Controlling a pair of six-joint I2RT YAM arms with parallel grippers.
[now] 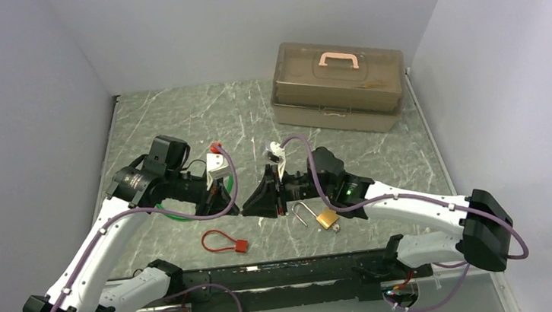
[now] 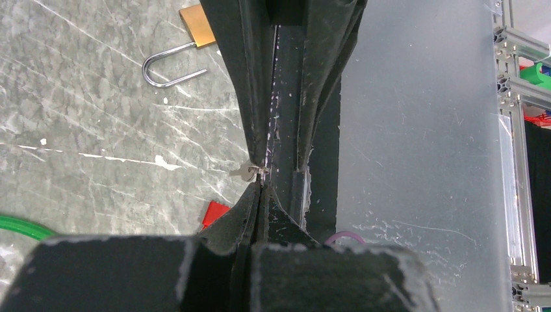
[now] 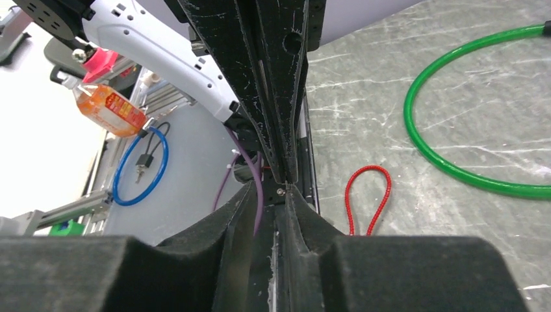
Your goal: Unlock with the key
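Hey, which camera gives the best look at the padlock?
The top external view: the padlock shows whole, shackle and brass body. The left wrist view shows its shackle but cuts off the body; the right wrist view misses it.

Table top (image 1: 178,119): grey-green stone-look sheet, pale veining, smooth, low sheen.
Padlock (image 1: 327,217): brass-coloured metal body, satin; shackle (image 2: 170,67) of bright polished steel.
Key (image 2: 245,171): small, silvery metal.
Left gripper (image 2: 260,188) and right gripper (image 3: 282,190): matt black fingers, scratched, with whitish scuffs.
Toolbox (image 1: 339,85): translucent smoky-brown plastic, smooth; handle (image 1: 338,60) of opaque pink plastic.
Red loop (image 1: 224,243): glossy plastic-coated cable.
Green loop (image 2: 19,223): glossy plastic-coated cable.
Arm shells (image 1: 92,258): smooth white plastic, slight gloss.
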